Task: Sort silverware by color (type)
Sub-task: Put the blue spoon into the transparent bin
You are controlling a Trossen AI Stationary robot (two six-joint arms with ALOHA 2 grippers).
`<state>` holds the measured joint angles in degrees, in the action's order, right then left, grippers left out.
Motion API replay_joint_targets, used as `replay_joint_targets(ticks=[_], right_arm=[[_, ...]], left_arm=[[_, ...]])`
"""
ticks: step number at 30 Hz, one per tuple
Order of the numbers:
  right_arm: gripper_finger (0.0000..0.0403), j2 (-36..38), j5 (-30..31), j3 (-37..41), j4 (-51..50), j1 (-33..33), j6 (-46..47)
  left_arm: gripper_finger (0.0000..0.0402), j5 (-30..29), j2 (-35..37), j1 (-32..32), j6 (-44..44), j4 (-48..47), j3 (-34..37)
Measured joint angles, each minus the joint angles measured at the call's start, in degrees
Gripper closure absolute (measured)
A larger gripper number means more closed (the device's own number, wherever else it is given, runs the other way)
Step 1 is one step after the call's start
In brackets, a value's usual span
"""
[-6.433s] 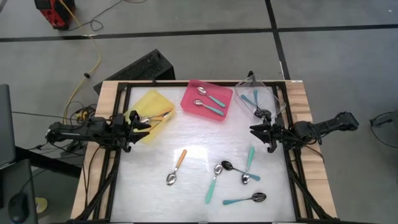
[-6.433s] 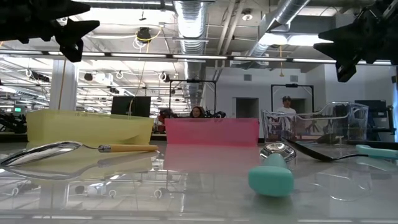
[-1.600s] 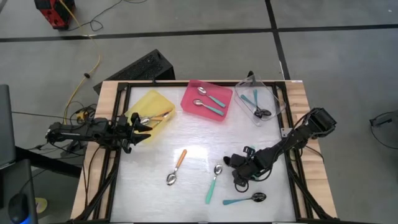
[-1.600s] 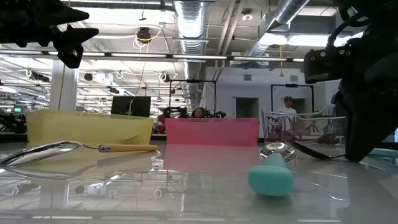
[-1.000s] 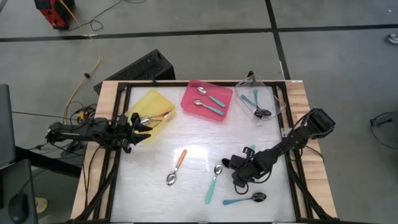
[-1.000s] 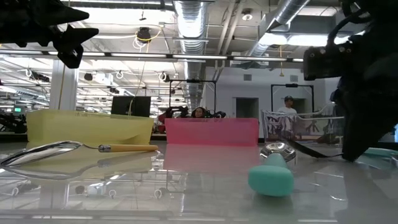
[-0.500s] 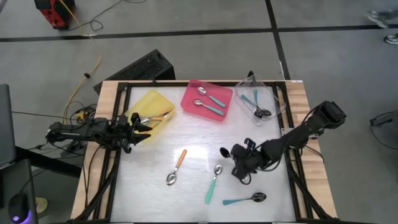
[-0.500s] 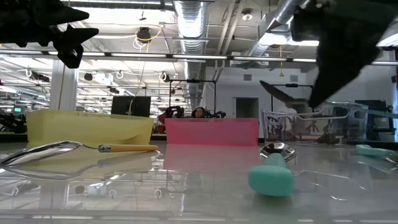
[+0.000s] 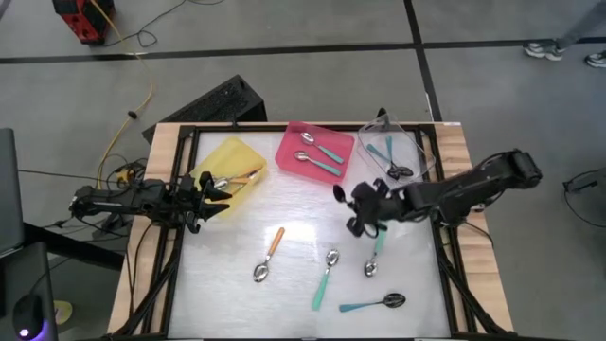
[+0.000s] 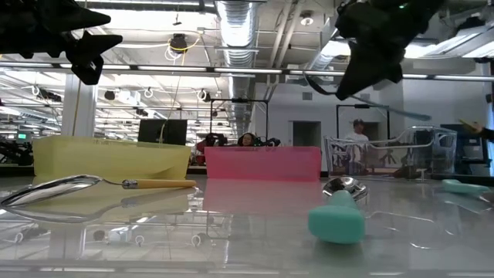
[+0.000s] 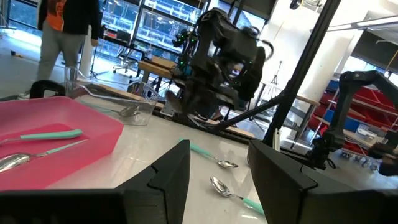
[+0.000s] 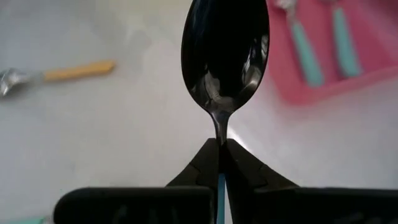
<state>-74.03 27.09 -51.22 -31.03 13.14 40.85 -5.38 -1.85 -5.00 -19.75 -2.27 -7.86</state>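
Note:
My right gripper (image 9: 352,210) is above the table's middle, shut on a spoon with a black bowl (image 9: 338,192) and a teal handle. The bowl fills the upper middle of the right wrist view (image 12: 225,53). My left gripper (image 9: 216,192) is open and empty beside the yellow tray (image 9: 230,161), which holds orange-handled spoons. On the table lie an orange-handled spoon (image 9: 270,254), two teal-handled spoons with silver bowls (image 9: 327,275) (image 9: 376,251) and a teal-handled spoon with a black bowl (image 9: 374,303). My right gripper pinches the spoon's thin neck (image 12: 219,132), just behind the black bowl, between its two fingertips. The fingers point toward the table's left and lie along the spoon, so the bowl sticks out ahead of them. The spoon is lifted clear of the table (image 10: 320,85).
The pink tray (image 9: 289,152) at the far edge holds two teal spoons with silver bowls. The clear tray (image 9: 417,156) at the far right holds teal spoons with black bowls. People show in the room behind the table.
My right gripper has risen from the table and gone toward the far edge, carrying the black-bowled spoon. The spoon is lifted clear. The silver-bowled teal spoon that lay crossed with it stays on the table.

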Motion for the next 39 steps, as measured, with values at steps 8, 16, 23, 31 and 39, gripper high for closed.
replay_joint_targets(ticks=[8,16,23,31,39], right_arm=[[0.0371,4.9,1.6,0.0,0.3,-9.6,-7.7],[0.0371,5.9,1.7,0.0,-1.3,-20.7,-16.1],[0.0371,8.6,1.6,-0.1,-1.7,-29.4,-21.8],[0.0371,13.4,2.7,-0.1,-3.4,-37.9,-24.4],[0.0371,11.4,7.7,1.6,-14.9,-40.7,-21.1]], left_arm=[[0.0253,0.0,0.0,0.0,0.0,0.0,0.0],[0.0253,0.0,0.0,0.0,0.0,0.0,0.0],[0.0253,0.0,0.0,0.0,-0.5,0.0,0.0],[0.0253,-0.6,0.0,0.0,-0.5,-0.1,0.0],[0.0253,-2.5,0.0,0.0,-0.2,-0.1,0.0]])
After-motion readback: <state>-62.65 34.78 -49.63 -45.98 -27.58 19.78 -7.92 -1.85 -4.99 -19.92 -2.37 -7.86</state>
